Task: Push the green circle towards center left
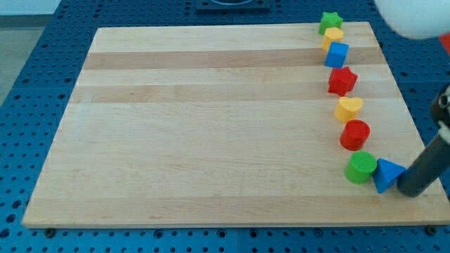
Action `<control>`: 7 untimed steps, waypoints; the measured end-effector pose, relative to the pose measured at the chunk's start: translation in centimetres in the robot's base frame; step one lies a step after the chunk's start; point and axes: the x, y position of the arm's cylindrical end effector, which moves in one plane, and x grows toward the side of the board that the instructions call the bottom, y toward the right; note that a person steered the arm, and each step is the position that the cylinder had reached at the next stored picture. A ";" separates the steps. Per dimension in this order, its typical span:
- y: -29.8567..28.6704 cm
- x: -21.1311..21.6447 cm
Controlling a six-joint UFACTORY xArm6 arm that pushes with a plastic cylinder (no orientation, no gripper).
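— Where do you see my tip?

— Low at the view's right edge, near the bottom corner.

— How does the rod lean?

— You'll see it slant up and rightward from that end, thick and dark, until the frame's right side cuts it off.

— Anything above it?

— A blurred white part at the view's top right.

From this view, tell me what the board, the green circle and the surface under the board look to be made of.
The board looks like pale wood: visible grain and glued strips, with a matte finish. The green circle seems to be plastic or painted wood; its uniform colour and smooth, slightly satin faces leave that open. The blue surface under the board looks like painted metal, judging by its regular grid of holes.
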 end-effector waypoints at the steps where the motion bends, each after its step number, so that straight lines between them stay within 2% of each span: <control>1: 2.3 -1.9; 2: -2.3 -4.1; 3: -7.4 -2.5; 4: -9.9 -2.5; 5: -8.4 -2.1; 6: -8.2 0.3; 7: -12.2 1.2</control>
